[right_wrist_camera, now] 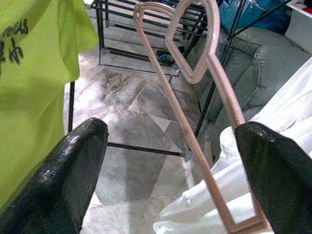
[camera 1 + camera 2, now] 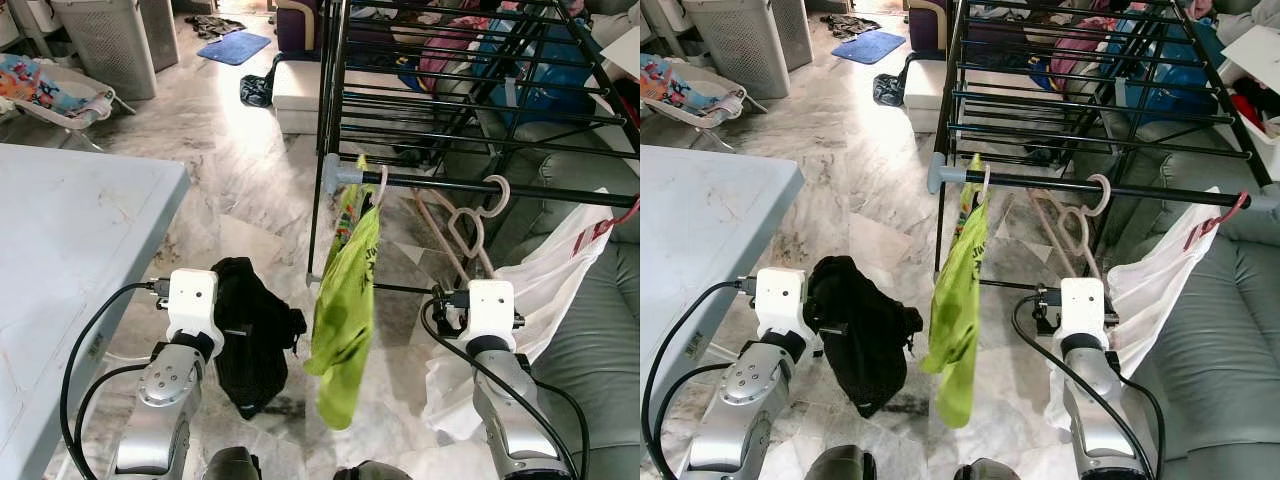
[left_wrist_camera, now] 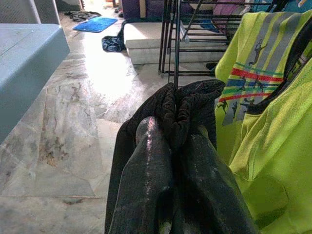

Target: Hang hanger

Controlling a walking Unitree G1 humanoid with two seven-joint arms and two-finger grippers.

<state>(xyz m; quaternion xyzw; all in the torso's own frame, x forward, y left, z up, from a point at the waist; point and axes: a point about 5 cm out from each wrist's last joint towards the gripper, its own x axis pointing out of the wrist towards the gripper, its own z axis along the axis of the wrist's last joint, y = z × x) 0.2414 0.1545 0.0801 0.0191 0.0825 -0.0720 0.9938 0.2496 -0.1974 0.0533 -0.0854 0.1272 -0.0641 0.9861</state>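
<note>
An empty pale pink hanger hooks over the drying rack's black front rail. To its left on the same rail, a yellow-green shirt hangs from a hanger. A white garment hangs at the rail's right end. My right gripper is open below the rail and points at the pink hanger, which reaches down between its fingers. My left gripper is shut on a black garment, held low just left of the green shirt.
A light blue table stands at my left. A grey-green sofa fills the right side under the rack. Farther back are a grey laundry basket, a blue mat and a white box. The floor is marble.
</note>
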